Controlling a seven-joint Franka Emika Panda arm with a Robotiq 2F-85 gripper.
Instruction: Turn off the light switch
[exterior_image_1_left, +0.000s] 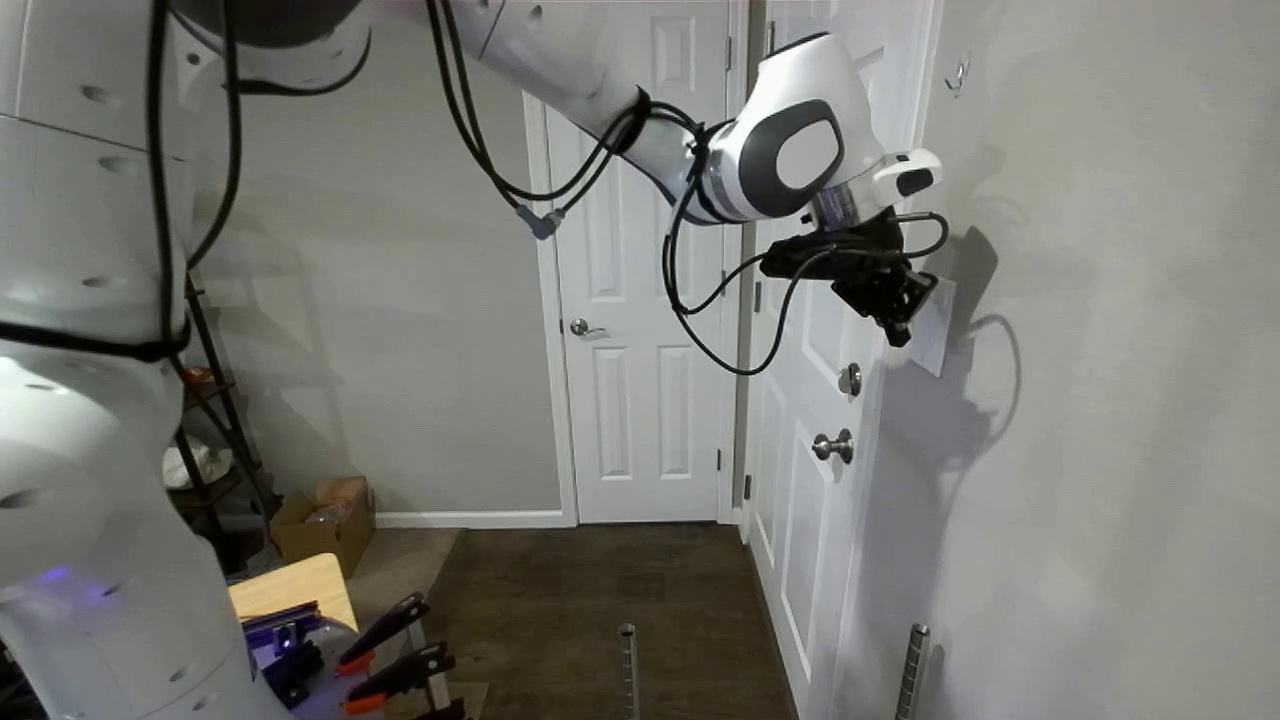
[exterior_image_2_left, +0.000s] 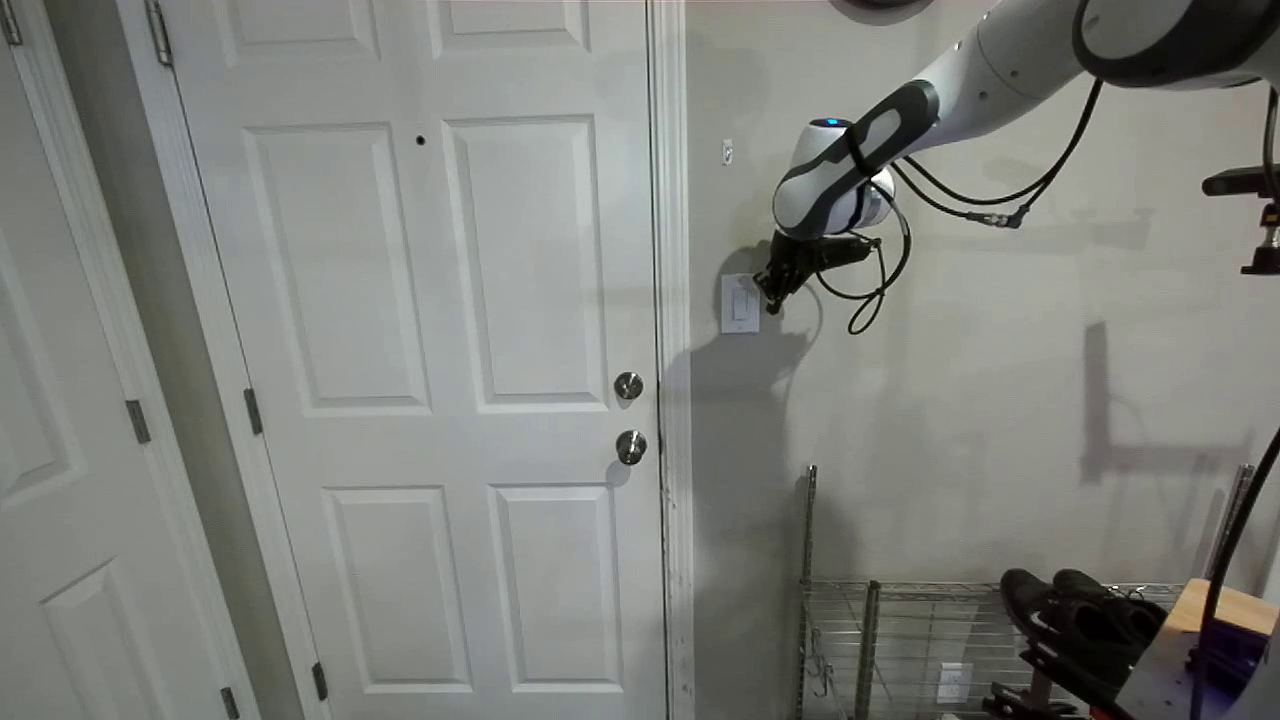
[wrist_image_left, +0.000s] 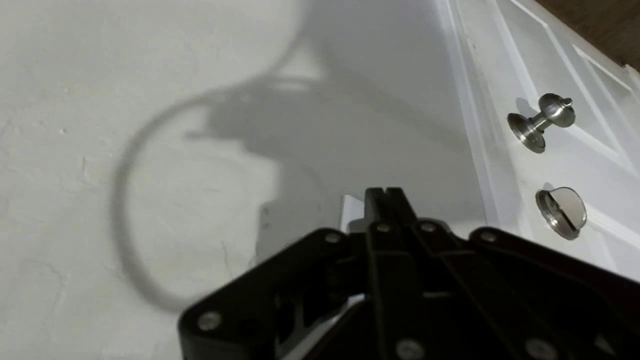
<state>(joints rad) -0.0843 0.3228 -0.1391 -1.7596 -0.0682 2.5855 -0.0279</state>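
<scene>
While the jaws are clenched, their fingertips (wrist_image_left: 374, 202) lying together in the wrist view, the light switch (exterior_image_2_left: 740, 303) is mounted on the grey wall (exterior_image_2_left: 950, 400) just beside them, toward the door (exterior_image_2_left: 435, 330) in an exterior view; whether they touch it cannot be told. Seen from the wrist, its white plate (wrist_image_left: 353, 211) is largely hidden behind the jaws, and the lock (wrist_image_left: 561, 212) and round door knob (wrist_image_left: 542, 122) stand well apart from them on the door.

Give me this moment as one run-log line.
black two-fingered hand: shut, empty | target, to turn off: white rectangular wall light switch | spacing: close together, contact unclear | on/off state: unreadable
</scene>
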